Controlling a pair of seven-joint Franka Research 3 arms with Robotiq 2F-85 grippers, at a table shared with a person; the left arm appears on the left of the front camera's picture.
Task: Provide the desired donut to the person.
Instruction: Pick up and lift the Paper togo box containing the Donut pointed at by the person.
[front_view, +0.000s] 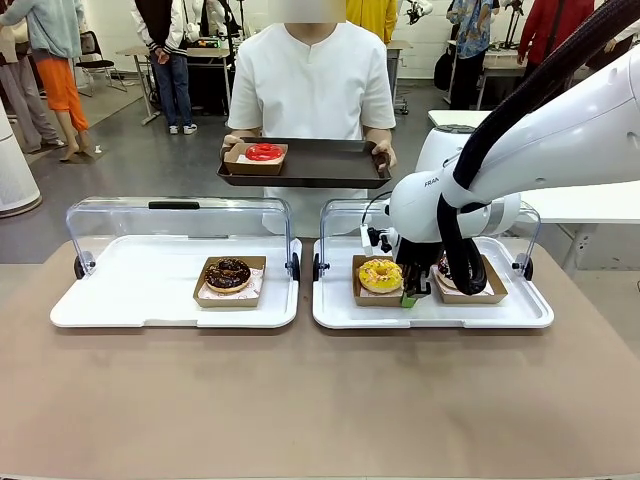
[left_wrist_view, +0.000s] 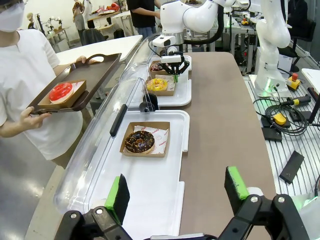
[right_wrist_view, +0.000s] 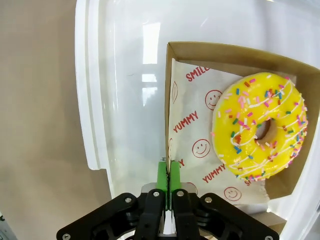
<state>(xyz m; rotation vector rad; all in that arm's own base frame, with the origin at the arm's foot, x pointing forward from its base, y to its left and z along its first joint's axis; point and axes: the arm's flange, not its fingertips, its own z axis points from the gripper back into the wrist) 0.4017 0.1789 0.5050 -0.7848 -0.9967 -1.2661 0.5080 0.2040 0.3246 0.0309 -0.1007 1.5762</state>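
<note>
Beige surface (front_view: 300, 400) under two white lidded trays (front_view: 430, 318). Right jaws pressed together, apparently pinching the side wall of the cardboard box (right_wrist_view: 225, 50); yellow sprinkled donut (right_wrist_view: 260, 132) inside, just right of them in the wrist view. Left jaws apart, empty, chocolate donut (left_wrist_view: 139, 141) ahead. Beyond, person (front_view: 312, 80) holding brown tray (front_view: 310, 165) with red donut (front_view: 264, 152).

Bright overhead light; glare on the white tray (right_wrist_view: 125, 110); wrist views bowed.

On my bench (front_view: 300, 420), two trays side by side: one donut box (front_view: 228, 276) on the left tray (front_view: 120, 290), two more boxes (front_view: 361, 293) on the right tray (front_view: 430, 318); behind, the person (front_view: 310, 85) holds a serving tray (front_view: 330, 158) carrying another box (front_view: 238, 158)
</note>
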